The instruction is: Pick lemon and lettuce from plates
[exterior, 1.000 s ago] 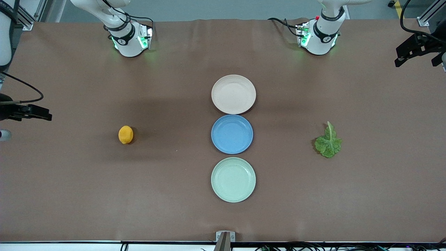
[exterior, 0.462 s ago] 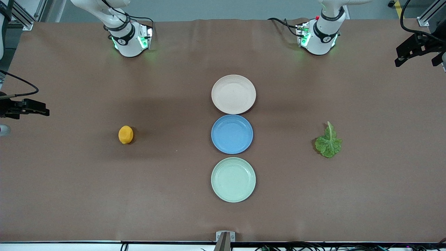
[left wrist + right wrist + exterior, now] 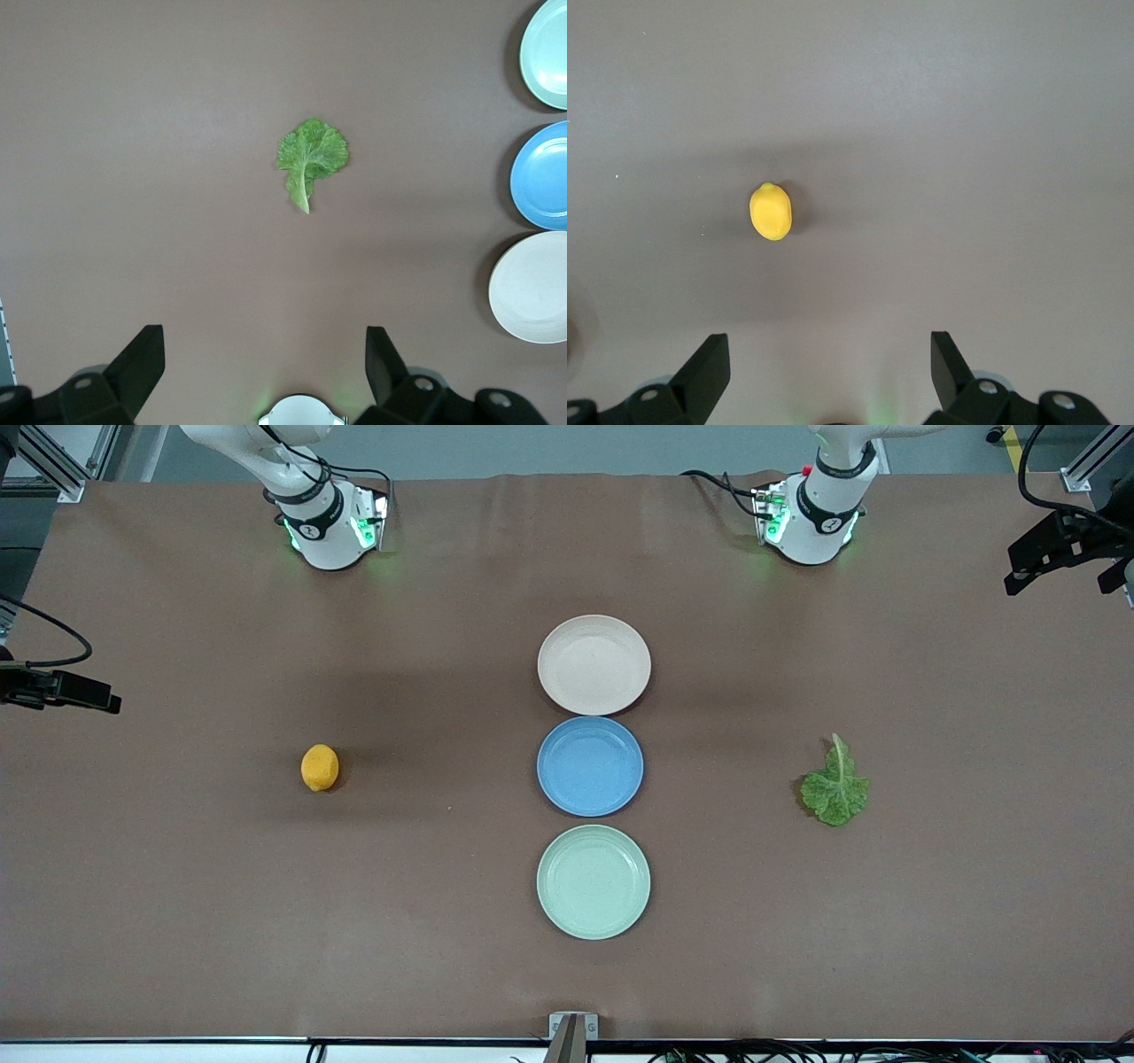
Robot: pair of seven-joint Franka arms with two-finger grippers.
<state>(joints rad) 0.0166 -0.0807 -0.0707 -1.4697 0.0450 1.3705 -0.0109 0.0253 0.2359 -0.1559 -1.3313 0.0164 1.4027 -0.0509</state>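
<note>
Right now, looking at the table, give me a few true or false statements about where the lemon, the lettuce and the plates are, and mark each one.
1. The lemon sits on the beige-pink plate. False: it lies on the bare table, toward the right arm's end.
2. The lettuce lies on the table toward the left arm's end, off any plate. True.
3. The blue plate is between the beige-pink plate and the mint green plate. True.
4. The left gripper is shut on the lettuce. False: it is open, high above the leaf.
5. All three plates hold nothing. True.
6. The right gripper is shut. False: it is open, above the lemon.
</note>
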